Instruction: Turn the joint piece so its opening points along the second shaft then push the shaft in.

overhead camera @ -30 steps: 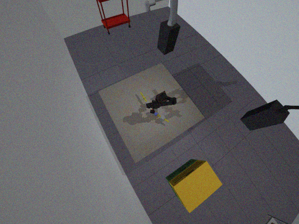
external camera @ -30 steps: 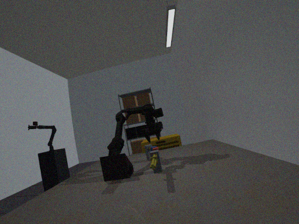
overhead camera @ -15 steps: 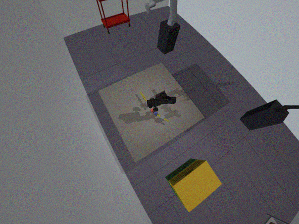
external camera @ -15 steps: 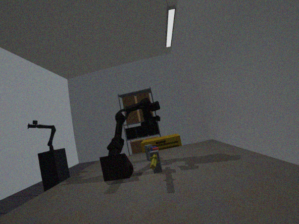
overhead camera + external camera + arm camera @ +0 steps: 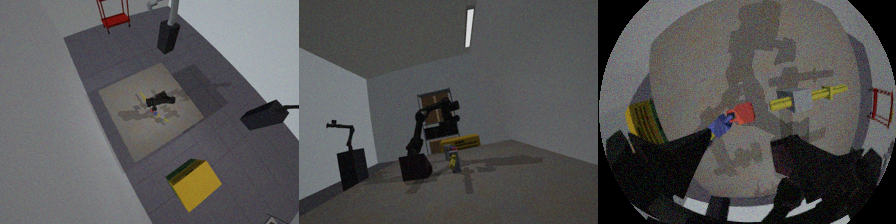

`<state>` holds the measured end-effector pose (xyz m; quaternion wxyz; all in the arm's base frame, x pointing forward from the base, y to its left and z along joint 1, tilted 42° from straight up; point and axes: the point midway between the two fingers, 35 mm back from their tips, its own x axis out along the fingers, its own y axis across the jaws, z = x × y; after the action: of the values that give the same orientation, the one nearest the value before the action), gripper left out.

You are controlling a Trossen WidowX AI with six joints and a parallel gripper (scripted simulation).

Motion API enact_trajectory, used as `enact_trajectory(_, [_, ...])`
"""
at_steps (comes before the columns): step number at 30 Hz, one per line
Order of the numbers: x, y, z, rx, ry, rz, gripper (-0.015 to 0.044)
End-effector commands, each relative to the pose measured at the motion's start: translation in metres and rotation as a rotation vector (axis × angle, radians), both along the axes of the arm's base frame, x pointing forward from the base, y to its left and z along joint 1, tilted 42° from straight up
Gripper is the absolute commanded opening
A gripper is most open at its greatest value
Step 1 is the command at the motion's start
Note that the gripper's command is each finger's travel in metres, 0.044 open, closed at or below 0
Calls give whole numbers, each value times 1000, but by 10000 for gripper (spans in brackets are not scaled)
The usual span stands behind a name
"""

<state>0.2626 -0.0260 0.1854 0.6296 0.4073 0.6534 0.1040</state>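
Note:
The red joint piece (image 5: 744, 114) (image 5: 152, 110) (image 5: 454, 149) hangs on the blue hinge part (image 5: 720, 125) (image 5: 155, 113) at the end of the fixed yellow shaft (image 5: 165, 119). In the wrist view its right side faces the second yellow shaft (image 5: 780, 104) (image 5: 143, 96) (image 5: 452, 162) and looks roughly in line with it; an exact match cannot be told. A gap separates them. The second shaft passes through its grey block (image 5: 803, 99) (image 5: 457, 164). My gripper (image 5: 742, 137) is open and empty, above the joint piece and touching nothing visible. The fixed shaft's block is mostly hidden in the wrist view.
The second shaft has a yellow collar (image 5: 827, 93) beyond its block. A yellow box (image 5: 198, 185) (image 5: 639, 120), a red cart (image 5: 116, 20) (image 5: 882, 106) and dark pedestals (image 5: 167, 36) (image 5: 265, 115) stand off the work surface (image 5: 136, 141).

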Motion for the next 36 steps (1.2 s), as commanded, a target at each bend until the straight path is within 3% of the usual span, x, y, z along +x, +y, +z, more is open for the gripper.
enact_trajectory(1, [1,-4,-12,52,93,-80,440])
enact_trajectory(36, [-2,-31,-98,437,946,-726,440])
